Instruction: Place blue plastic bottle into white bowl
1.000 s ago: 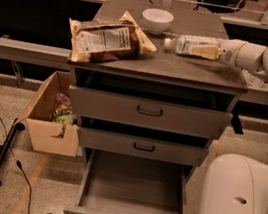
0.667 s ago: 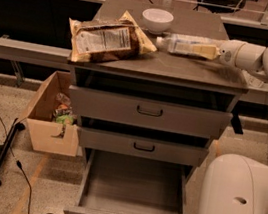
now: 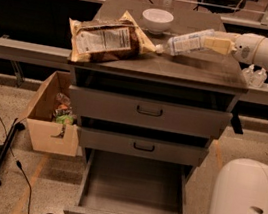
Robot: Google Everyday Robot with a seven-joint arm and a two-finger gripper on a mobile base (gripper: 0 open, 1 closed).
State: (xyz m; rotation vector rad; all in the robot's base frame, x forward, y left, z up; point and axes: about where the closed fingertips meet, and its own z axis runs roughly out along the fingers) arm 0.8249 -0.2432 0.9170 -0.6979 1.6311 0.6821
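The blue plastic bottle [image 3: 187, 42] is a clear bottle with a pale label and a white cap. It is held nearly level, cap end tilted down to the left, just right of the brown snack bag. My gripper [image 3: 216, 44] reaches in from the right and is shut on the bottle's base end. The white bowl [image 3: 157, 20] stands upright at the back middle of the cabinet top, behind and left of the bottle. The bottle's cap is in front of the bowl, a short way from it.
A brown snack bag [image 3: 109, 42] lies on the left of the cabinet top [image 3: 200, 69]. Two tiny clear pump bottles [image 3: 253, 76] stand at the right edge. The bottom drawer [image 3: 133, 192] is pulled open. A cardboard box [image 3: 51, 116] and a cable sit on the floor at left.
My gripper has lifted the bottle and tilted it cap-down, and its cap end is still at the snack bag's edge, in front of the bowl.
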